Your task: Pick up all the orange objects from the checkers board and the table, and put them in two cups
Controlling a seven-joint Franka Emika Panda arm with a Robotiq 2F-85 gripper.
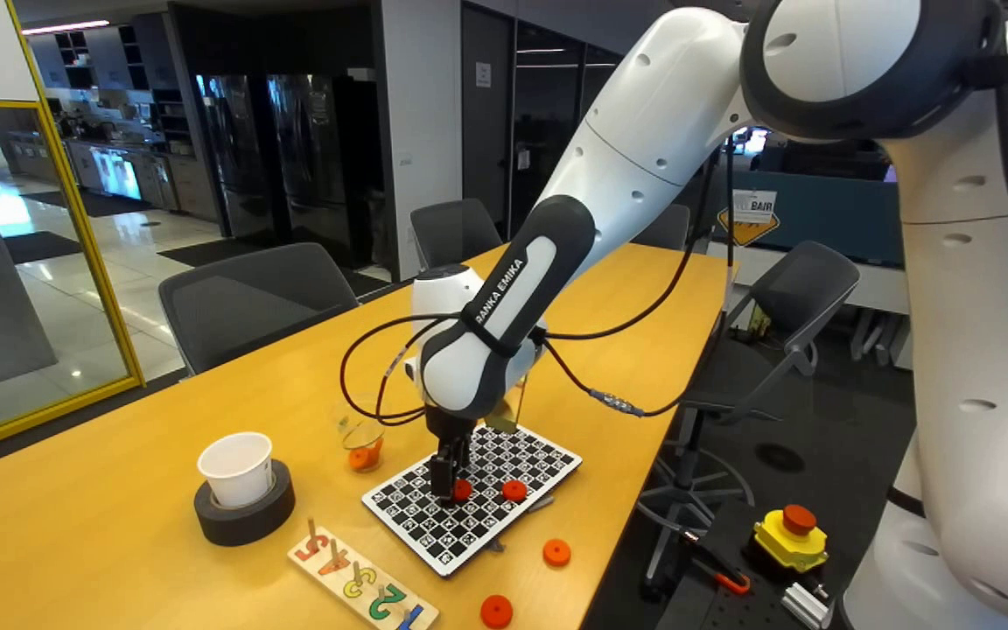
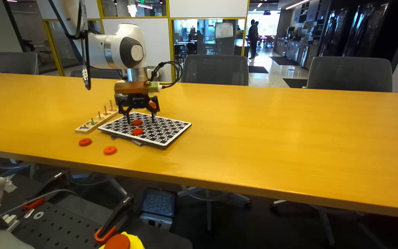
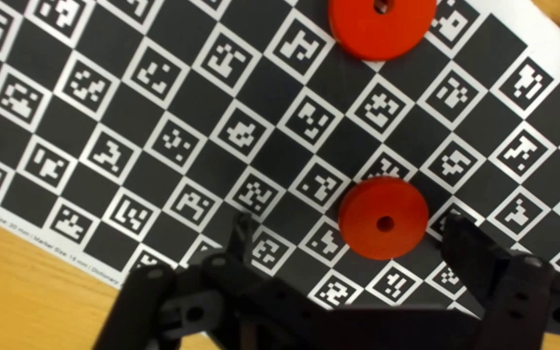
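Observation:
My gripper [image 3: 348, 221] stands open low over the checkers board [image 2: 164, 128], its fingers to either side of an orange piece [image 3: 372, 209]. That piece lies nearer the right finger in the wrist view and touches neither. Another orange piece [image 3: 382, 34] rests on the board farther up that view. On the table [image 1: 311, 385], beside the board, are two more orange pieces, one [image 1: 556, 552] nearer the edge and one [image 1: 496, 612] by the bottom of the exterior view. The clear glass cup [image 1: 364, 433] holds orange pieces [image 1: 366, 455]. A white cup [image 1: 235, 468] sits in a dark grey ring base [image 1: 244, 525].
A wooden number strip [image 1: 351, 573] with upright pegs lies alongside the board. Grey metal bits [image 2: 137, 142] stick out from under the board's edge. Chairs [image 1: 255, 302] line the table. A yellow box with a red button [image 1: 791, 538] stands off the table by the arm's base.

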